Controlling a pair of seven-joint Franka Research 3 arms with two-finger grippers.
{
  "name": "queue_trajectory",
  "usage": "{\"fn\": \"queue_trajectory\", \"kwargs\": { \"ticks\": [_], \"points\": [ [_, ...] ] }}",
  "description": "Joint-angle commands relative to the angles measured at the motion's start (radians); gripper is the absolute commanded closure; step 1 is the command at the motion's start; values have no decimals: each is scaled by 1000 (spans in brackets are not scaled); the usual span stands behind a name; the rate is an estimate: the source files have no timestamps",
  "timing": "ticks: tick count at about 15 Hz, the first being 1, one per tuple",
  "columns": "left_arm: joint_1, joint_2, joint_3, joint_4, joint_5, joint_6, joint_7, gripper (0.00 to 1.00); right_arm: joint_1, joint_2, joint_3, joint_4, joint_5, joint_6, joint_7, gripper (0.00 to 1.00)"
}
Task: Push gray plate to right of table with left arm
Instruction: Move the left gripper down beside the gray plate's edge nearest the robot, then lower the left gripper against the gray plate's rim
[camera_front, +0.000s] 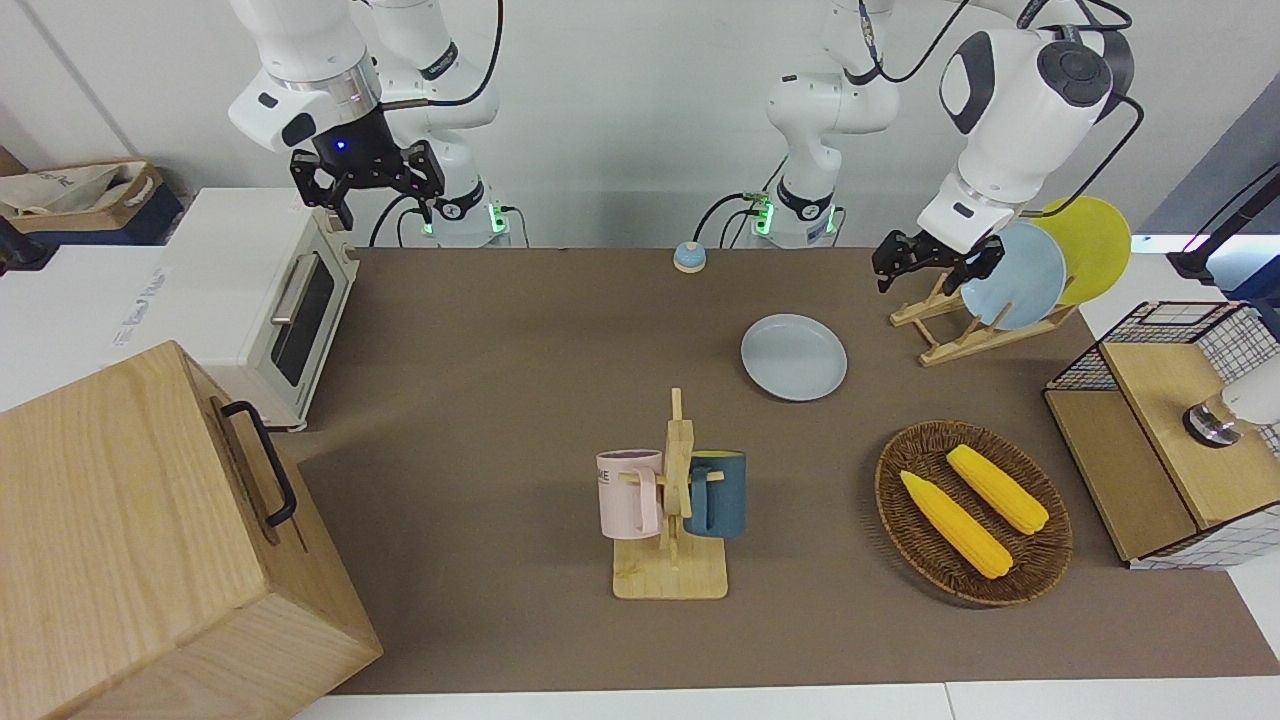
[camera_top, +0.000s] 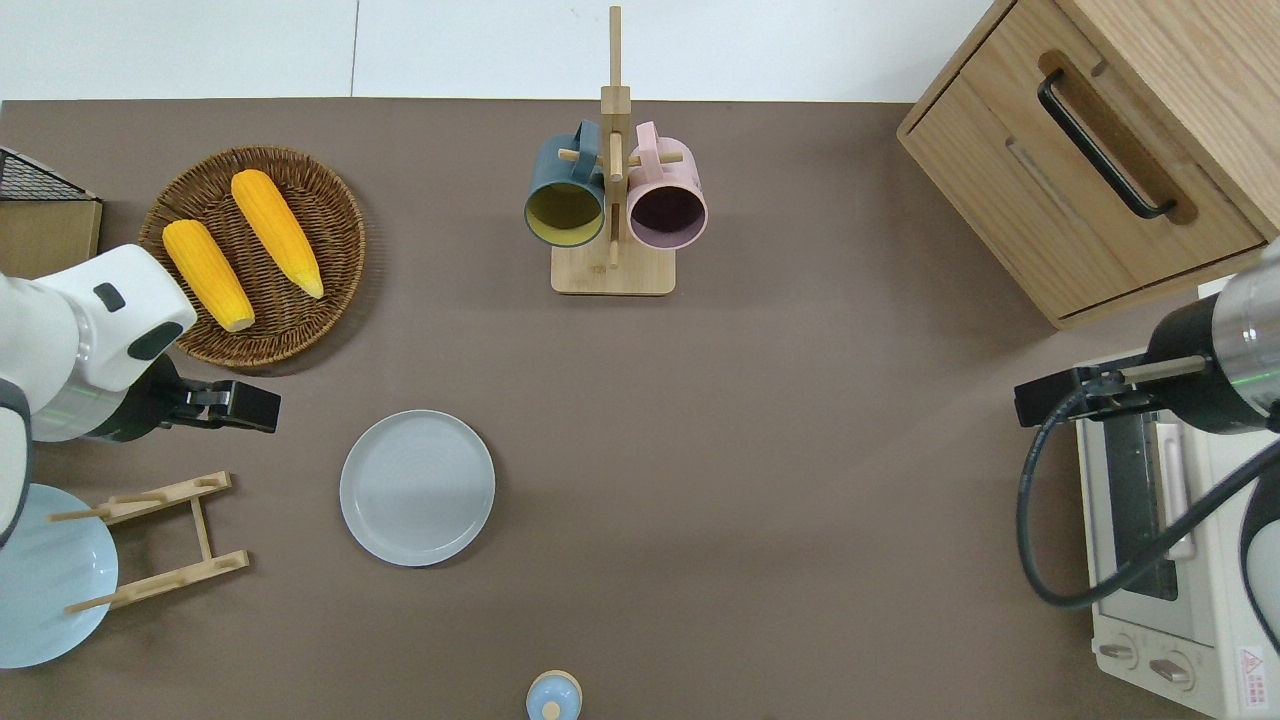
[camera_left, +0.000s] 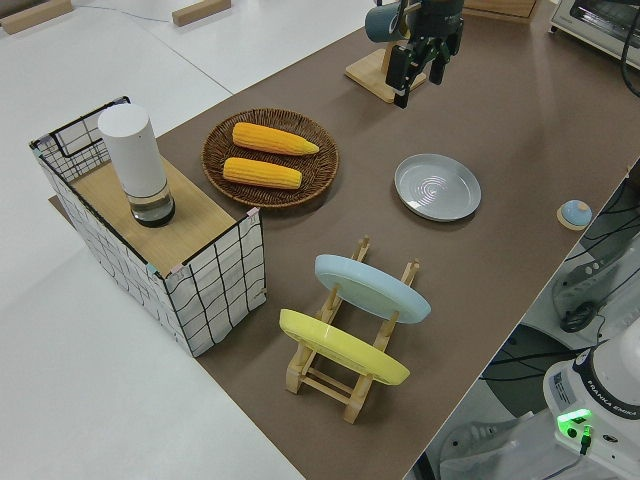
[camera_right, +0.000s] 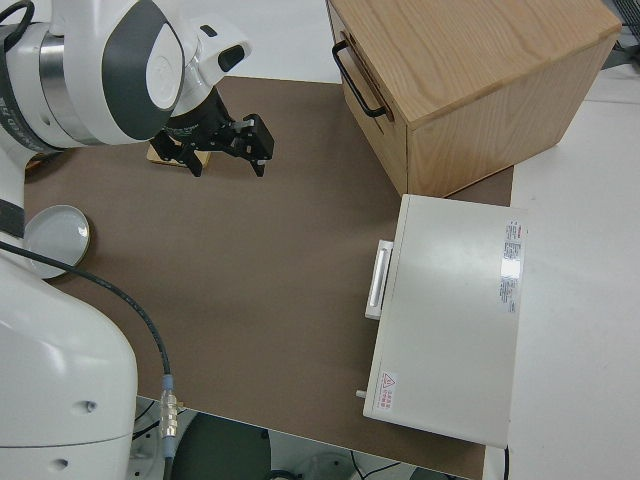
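Observation:
The gray plate (camera_front: 793, 357) lies flat on the brown table (camera_front: 500, 330); it also shows in the overhead view (camera_top: 417, 487) and the left side view (camera_left: 437, 187). My left gripper (camera_front: 927, 268) is open and empty, up in the air. In the overhead view it (camera_top: 262, 409) is over bare table between the wicker basket and the plate rack, toward the left arm's end from the gray plate and apart from it. My right gripper (camera_front: 367, 190) is open and parked.
A wooden rack (camera_front: 950, 320) holds a sky-blue plate (camera_front: 1012, 278) and a yellow plate (camera_front: 1088, 240). A wicker basket (camera_front: 1040, 555) holds two corn cobs. A mug stand (camera_front: 672, 500), a small blue bell (camera_front: 688, 258), a wire crate (camera_front: 1165, 430), a toaster oven (camera_front: 250, 300) and a wooden cabinet (camera_front: 150, 540) also stand around.

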Motion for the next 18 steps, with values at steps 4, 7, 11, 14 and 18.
{"fn": "queue_trajectory", "kwargs": {
  "ticks": [4,7,11,14,18],
  "points": [
    [-9,-160,-1,-342,-22,251,-16,9,-11,-8,6,-1,8,-12,-3,17],
    [-10,-180,-19,-456,-22,352,-19,9,-11,-8,6,1,8,-12,-1,17],
    [-9,-177,-30,-582,-22,481,-31,9,-11,-8,4,-1,8,-12,-3,17],
    [-10,-159,-41,-669,-27,607,-63,9,-11,-8,6,-1,8,-12,-1,17],
    [-10,-88,-44,-717,-36,713,-77,9,-11,-8,4,-1,8,-12,-3,17]
  ]
}}
